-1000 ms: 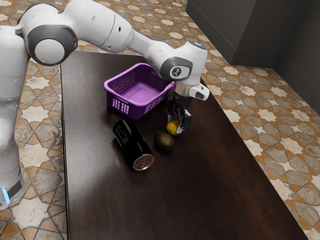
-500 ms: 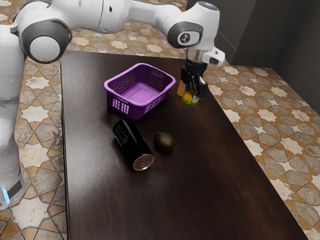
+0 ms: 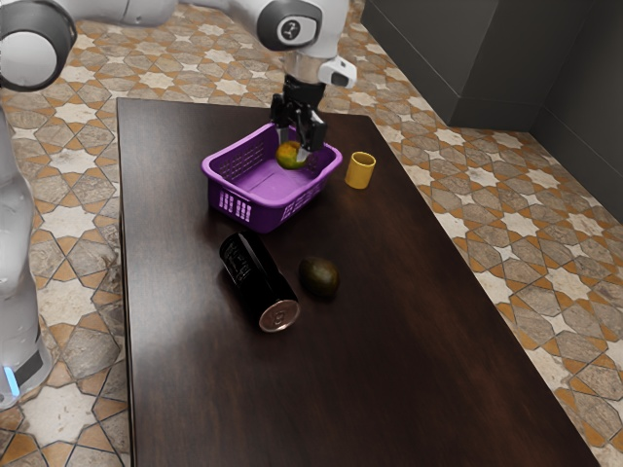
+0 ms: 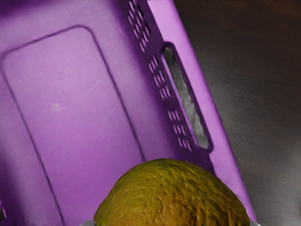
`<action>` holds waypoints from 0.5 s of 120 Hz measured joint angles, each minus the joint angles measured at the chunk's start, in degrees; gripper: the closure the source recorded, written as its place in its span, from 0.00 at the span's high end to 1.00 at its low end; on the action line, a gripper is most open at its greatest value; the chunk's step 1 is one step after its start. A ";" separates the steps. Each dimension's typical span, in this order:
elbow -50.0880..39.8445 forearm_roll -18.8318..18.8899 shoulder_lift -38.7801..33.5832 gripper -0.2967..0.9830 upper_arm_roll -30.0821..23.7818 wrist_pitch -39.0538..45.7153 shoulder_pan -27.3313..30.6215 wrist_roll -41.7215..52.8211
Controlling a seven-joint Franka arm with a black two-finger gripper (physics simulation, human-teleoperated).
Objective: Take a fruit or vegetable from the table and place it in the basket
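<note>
Fruit (image 3: 288, 155) sits gripped between the jaws, over the purple basket (image 3: 261, 212).

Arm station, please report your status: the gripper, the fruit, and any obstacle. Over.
Gripper shut on yellow-green fruit. Fruit over basket, not yet released. Black can, yellow cup, dark fruit outside basket, likely not in the way.

Fruit (image 3: 289, 155) now over basket (image 3: 261, 214), yellow cup (image 3: 359, 173) uncovered

Arm (image 3: 12, 214), white, 2 dark-grey joint rings (image 3: 68, 41). Gripper (image 3: 293, 151), black. Base (image 3: 18, 352), white, 1 blue light strip (image 3: 12, 381).
</note>
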 joint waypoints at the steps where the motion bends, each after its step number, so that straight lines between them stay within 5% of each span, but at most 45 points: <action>1: 0.00 0.05 0.05 0.35 0.16 0.02 0.02 0.03; 8: 0.04 0.33 0.48 0.35 0.98 0.19 0.09 0.23; 17: 0.28 -0.23 1.49 0.51 1.06 0.33 0.18 0.57; 34: 1.03 -1.27 2.01 0.65 0.32 0.42 -0.41 1.23; 60: 1.59 -1.65 1.87 0.74 -0.51 0.47 0.07 2.01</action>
